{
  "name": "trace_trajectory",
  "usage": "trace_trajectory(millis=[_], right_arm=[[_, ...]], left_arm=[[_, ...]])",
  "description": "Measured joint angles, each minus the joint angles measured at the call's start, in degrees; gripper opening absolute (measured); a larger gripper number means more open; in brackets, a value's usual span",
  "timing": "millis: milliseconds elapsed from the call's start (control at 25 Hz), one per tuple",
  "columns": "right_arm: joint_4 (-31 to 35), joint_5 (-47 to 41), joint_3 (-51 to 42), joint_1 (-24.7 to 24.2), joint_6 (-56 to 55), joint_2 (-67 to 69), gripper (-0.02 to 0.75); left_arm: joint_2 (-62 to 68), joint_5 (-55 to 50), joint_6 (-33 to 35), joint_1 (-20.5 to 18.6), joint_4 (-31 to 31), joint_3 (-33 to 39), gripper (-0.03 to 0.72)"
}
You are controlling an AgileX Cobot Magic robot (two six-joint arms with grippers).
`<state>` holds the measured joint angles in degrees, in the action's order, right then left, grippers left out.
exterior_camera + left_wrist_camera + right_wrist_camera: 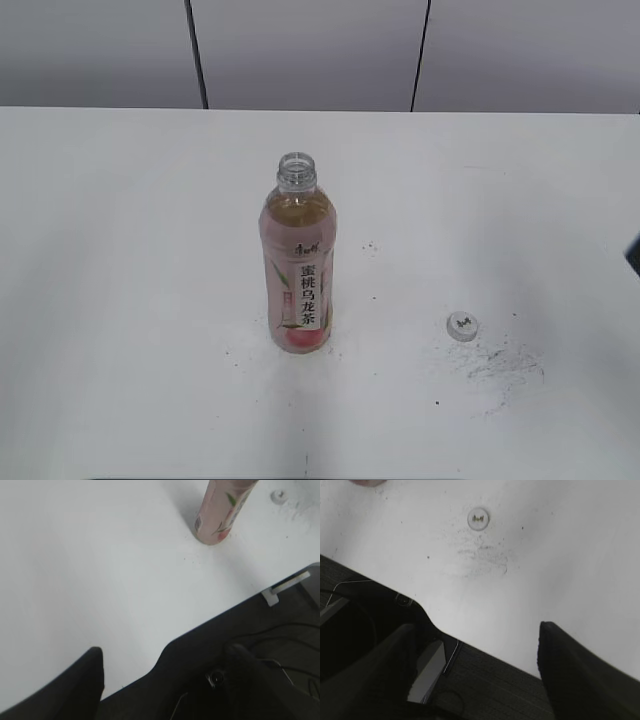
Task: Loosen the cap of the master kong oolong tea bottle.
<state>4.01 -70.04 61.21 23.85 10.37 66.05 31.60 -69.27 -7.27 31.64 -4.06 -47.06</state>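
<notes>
The master kong oolong tea bottle (299,265) is seen standing upright near the middle of the white table (120,250), its neck open and uncapped, amber tea filling it up to the shoulder, the pink label with the white strip of black characters facing the exterior camera. The cap (462,325) is found lying flat on the table, well apart from the bottle to its right and slightly nearer the front edge, top side up with the small dark logo visible. Grey scuff marks (505,365) are smeared on the table surface just beside the cap. No arm is clearly shown in the exterior view. In the left wrist view the left gripper (170,680) is held back over the table's front edge, fingers parted with nothing between them; the bottle's lower part (220,515) is seen far ahead. In the right wrist view the right gripper (475,670) is likewise parted and empty, held over the table edge, with the cap (478,518) lying ahead of it by the scuffs.
</notes>
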Motion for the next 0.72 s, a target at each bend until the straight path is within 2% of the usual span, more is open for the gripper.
trace_trajectory(millis=[200,320,480,720], right_arm=[[0.16,-0.11,-12.05,0.0,-0.67,-18.72,0.566],[0.16,-0.17,-16.1,0.0,-1.58,-30.65,0.566],[0.16,-0.17,-19.91,0.0,-1.94,-43.71,0.566],[-0.26,5.11,-29.42,0.0,-2.01,-56.59,0.566]], left_arm=[[-13.96,-0.32,2.2,0.0,-0.06,1.3,0.459],[-20.19,0.51,2.58,0.0,-0.2,4.74,0.459],[-24.36,1.35,2.83,0.0,-0.14,11.69,0.459],[-24.27,9.67,3.31,0.0,0.03,14.83,0.459]])
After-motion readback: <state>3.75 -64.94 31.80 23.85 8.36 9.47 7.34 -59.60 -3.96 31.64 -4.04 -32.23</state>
